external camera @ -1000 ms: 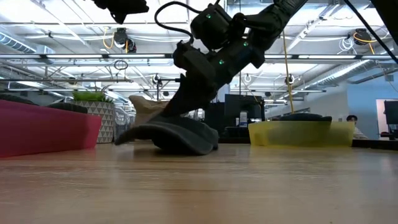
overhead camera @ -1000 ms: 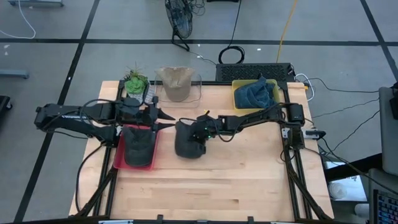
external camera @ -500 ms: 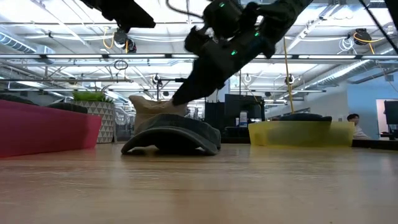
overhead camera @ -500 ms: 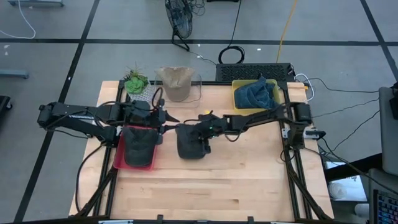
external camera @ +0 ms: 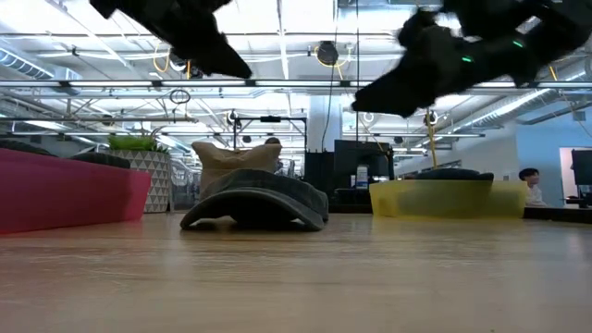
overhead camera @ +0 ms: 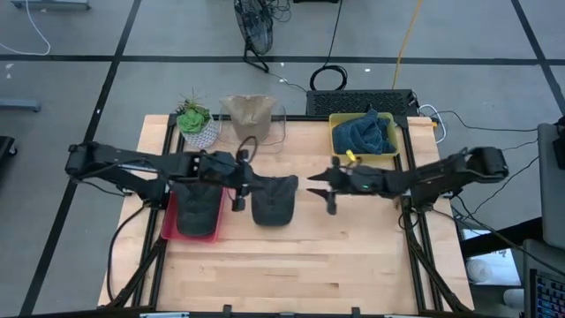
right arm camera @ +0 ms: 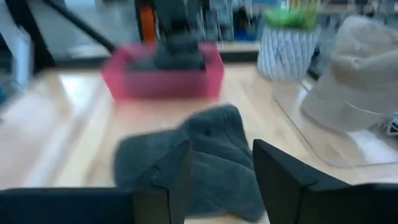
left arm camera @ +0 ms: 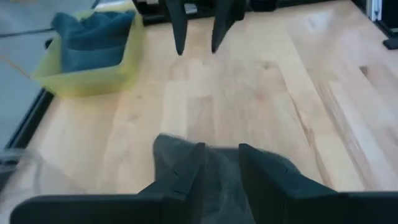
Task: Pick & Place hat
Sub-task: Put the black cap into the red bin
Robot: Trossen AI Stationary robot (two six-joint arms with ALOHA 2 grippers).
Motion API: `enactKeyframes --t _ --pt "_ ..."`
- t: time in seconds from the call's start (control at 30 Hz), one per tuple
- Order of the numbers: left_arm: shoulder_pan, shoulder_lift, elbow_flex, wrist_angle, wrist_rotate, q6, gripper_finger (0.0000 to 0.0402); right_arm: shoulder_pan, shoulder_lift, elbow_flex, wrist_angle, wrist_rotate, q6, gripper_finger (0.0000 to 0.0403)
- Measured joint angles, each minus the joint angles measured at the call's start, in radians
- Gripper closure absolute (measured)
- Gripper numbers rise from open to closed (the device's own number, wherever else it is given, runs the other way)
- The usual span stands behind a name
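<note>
Dark hat (overhead camera: 274, 200): we see it lying flat on the table (overhead camera: 353, 256), free of both arms, just beside the red bin (overhead camera: 168, 231); half a second ago the right gripper was over it.
Right gripper (overhead camera: 323, 188): we see it pulled back from the hat toward the yellow bin (overhead camera: 335, 134), fingers spread, holding nothing.
Left gripper (overhead camera: 238, 179): we find it now at the hat's edge on the red bin side, closer than before; fingers apart, nothing between them.
Red bin: we see another dark hat (overhead camera: 196, 212) inside.
Beyond the dark hat: a tan hat (overhead camera: 247, 117) and a plant (overhead camera: 192, 117).
</note>
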Motion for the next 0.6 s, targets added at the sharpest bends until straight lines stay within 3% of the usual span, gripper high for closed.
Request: enactKeyframes --t 0.1,0.2,0.43,0.6 --pt "-0.009 0.061 0.000 0.059 0.001 0.010 0.0289 0.011 -0.016 -0.159 0.261 0.013 0.038 0.0261" --pt "-0.015 0.105 0.008 0.088 -0.002 0.009 0.0264 0.023 -0.016 -0.253 0.414 0.080 0.029 0.0265" --pt "-0.019 0.207 0.039 0.086 -0.034 0.002 0.0173 0.020 -0.016 -0.255 0.423 0.106 -0.054 0.0269" --pt "-0.019 0.287 0.069 0.002 -0.036 -0.029 0.0159 0.019 -0.016 -0.255 0.426 0.125 -0.120 0.0271"
